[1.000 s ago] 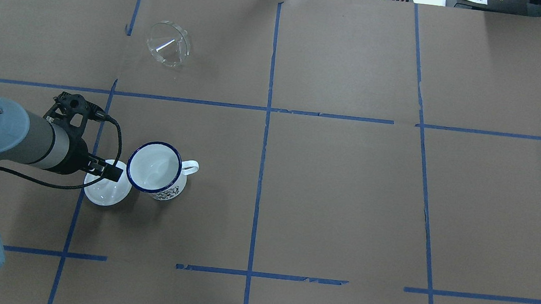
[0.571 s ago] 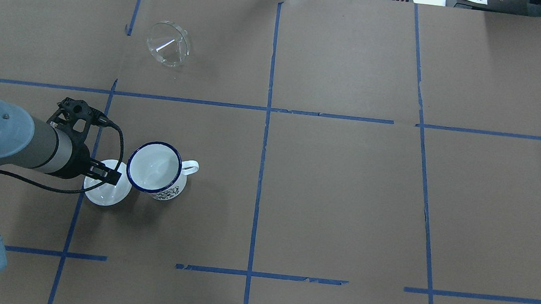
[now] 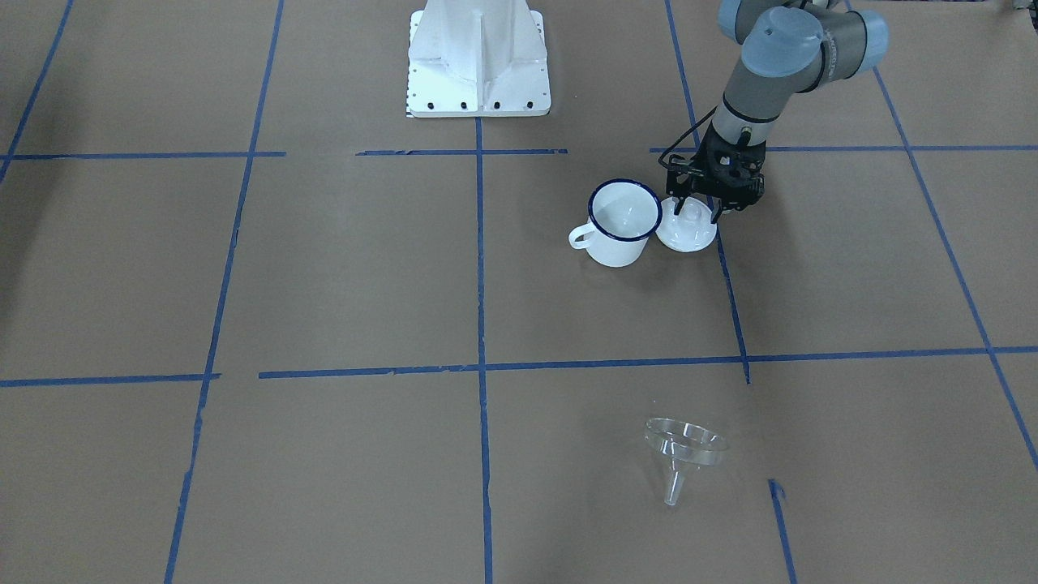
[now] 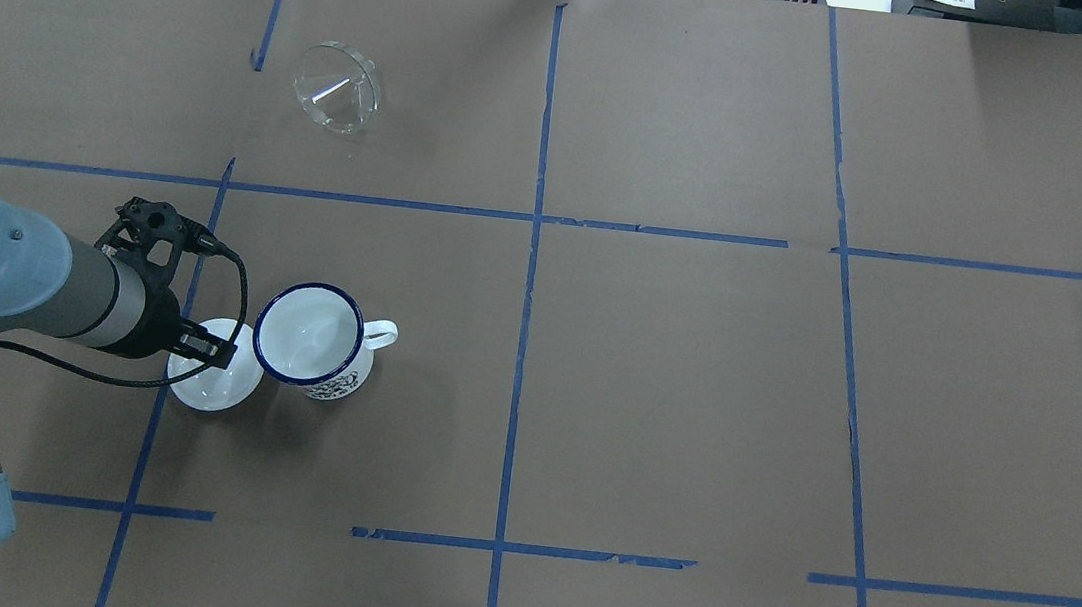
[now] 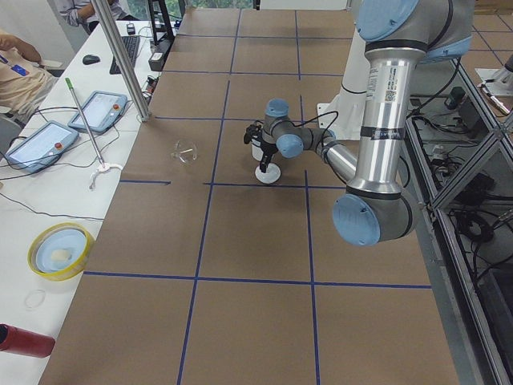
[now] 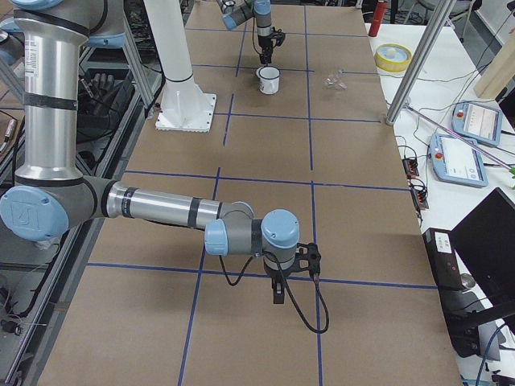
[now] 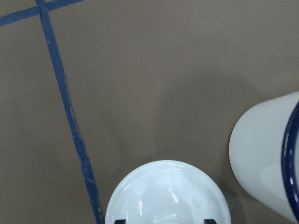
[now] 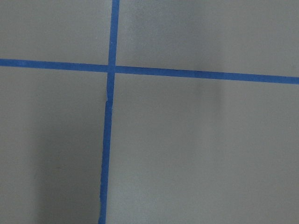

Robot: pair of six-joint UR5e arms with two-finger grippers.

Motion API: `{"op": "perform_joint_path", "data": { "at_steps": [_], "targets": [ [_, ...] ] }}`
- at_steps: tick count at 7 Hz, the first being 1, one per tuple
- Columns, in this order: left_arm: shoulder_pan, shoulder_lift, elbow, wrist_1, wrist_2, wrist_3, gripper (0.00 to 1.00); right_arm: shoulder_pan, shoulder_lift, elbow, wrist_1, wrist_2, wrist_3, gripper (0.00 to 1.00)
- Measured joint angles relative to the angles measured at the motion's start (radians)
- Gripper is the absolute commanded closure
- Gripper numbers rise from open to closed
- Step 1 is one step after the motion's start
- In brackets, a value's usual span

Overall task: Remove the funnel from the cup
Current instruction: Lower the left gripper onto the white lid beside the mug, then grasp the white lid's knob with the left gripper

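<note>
The funnel (image 4: 336,101) lies tipped over, well apart at the overhead twelve o'clock of the cup (image 4: 309,339); the left gripper (image 3: 694,212) hangs spread over the lid (image 4: 205,387) at nine; right gripper (image 6: 278,296): cannot tell

Table (image 4: 674,378): covered in brown paper, gridded with blue tape (image 4: 522,342). Cup (image 4: 311,340) stands upright in a left-hand cell, handle toward centre. White lid (image 4: 208,389) sits just beside it, on a tape line. Funnel (image 4: 336,99) lies on its side, well apart, in the far cell. White base plate (image 3: 478,65) at the robot's edge.
</note>
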Motion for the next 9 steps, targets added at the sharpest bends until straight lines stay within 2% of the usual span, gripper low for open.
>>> {"op": "perform_joint_path", "data": {
  "at_steps": [4,5,9],
  "targets": [
    [0.001,-0.001,0.003,0.000,-0.004,-0.001,0.41,0.000,0.000,0.000,0.000,0.000,0.000,0.00],
    [0.001,-0.001,0.003,0.000,-0.006,-0.003,0.46,0.000,0.000,0.000,0.000,0.000,0.000,0.00],
    [0.006,-0.001,0.008,-0.001,-0.008,-0.005,0.48,0.000,0.000,0.000,0.000,0.000,0.000,0.00]
  ]
}}
